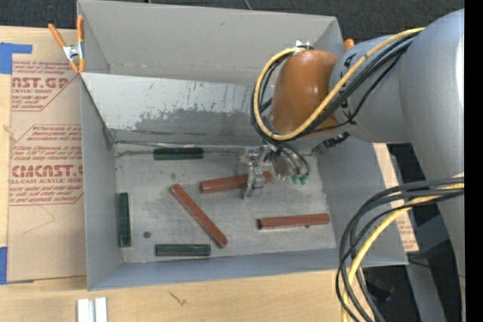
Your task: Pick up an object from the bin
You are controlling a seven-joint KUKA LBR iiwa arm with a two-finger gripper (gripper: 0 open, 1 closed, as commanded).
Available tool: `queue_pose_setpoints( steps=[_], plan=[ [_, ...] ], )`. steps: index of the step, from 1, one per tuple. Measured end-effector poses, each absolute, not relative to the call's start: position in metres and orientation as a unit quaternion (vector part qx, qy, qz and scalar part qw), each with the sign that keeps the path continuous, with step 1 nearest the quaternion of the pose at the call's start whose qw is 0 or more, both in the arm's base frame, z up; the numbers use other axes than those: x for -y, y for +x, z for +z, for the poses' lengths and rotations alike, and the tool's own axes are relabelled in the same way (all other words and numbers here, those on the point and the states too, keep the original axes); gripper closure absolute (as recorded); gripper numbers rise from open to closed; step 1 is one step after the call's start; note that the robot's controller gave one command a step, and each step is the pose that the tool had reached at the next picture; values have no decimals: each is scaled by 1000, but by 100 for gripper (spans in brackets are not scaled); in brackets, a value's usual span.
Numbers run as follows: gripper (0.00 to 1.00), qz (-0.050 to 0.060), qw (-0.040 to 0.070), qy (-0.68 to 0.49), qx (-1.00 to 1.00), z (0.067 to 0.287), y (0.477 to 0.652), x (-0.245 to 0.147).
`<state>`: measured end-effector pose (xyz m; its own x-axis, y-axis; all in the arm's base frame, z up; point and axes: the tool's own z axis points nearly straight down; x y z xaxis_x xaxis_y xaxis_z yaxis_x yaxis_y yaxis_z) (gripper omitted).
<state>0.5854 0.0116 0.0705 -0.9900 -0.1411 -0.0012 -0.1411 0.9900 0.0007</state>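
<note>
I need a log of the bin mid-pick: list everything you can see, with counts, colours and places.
bin: one, grey metal, middle of the view
green sticks: three, dark green; by the back wall, along the left wall, by the front wall
brown sticks: three, reddish brown; middle, slanting left of middle, right front
pincer: one, metal, at the right end of the middle brown stick
arm: one, pale grey with orange cover and cables, from the right

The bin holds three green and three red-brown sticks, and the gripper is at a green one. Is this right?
No: the camera view shows the gripper at the right end of the upper red-brown stick, not a green one. The counts are right.
</note>
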Motion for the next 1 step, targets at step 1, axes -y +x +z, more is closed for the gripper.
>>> queue_pose_setpoints(
  steps=[1],
  plan=[
    [100, 0, 1, -71, -998, 71, 585, -12]
  ],
)
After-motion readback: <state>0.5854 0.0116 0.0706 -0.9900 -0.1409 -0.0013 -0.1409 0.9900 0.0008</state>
